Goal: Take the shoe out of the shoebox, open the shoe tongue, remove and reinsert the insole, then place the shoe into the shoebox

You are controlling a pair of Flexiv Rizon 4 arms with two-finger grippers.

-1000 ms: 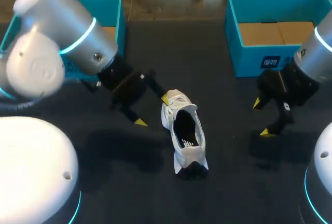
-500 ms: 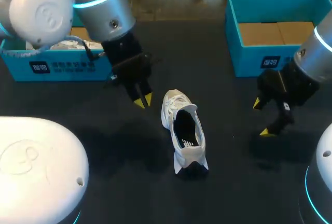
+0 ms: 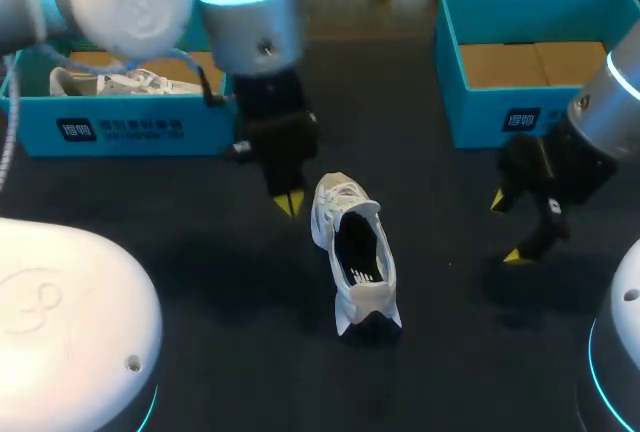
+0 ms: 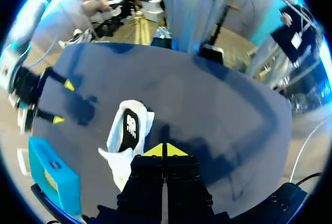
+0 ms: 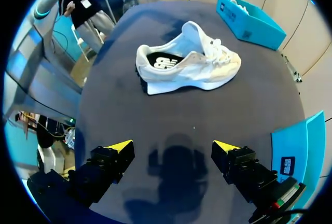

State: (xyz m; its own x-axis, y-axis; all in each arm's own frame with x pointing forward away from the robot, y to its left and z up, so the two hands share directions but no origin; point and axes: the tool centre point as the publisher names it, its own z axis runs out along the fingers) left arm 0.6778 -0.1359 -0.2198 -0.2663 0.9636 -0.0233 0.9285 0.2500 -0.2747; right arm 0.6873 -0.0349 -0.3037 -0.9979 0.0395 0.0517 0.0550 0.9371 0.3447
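Blocking much of the far-left shoebox, the left arm hid all but part of a second white shoe inside it. The white sneaker stood upright mid-counter, outside the box, toe pointing far, its dark insole bearing a white logo. The left jaws were pressed together just left of its toe. The right jaws stood apart, well to its right.

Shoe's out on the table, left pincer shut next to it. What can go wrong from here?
1. The left pincer is shut beside the shoe, at its toe; unless it opens, it may shove the shoe instead of catching the tongue.
2. The right pincer is open and well apart, so nothing braces the shoe; pulling the insole could drag or tip it.
3. The left box already holds a second shoe; mix-up risk.
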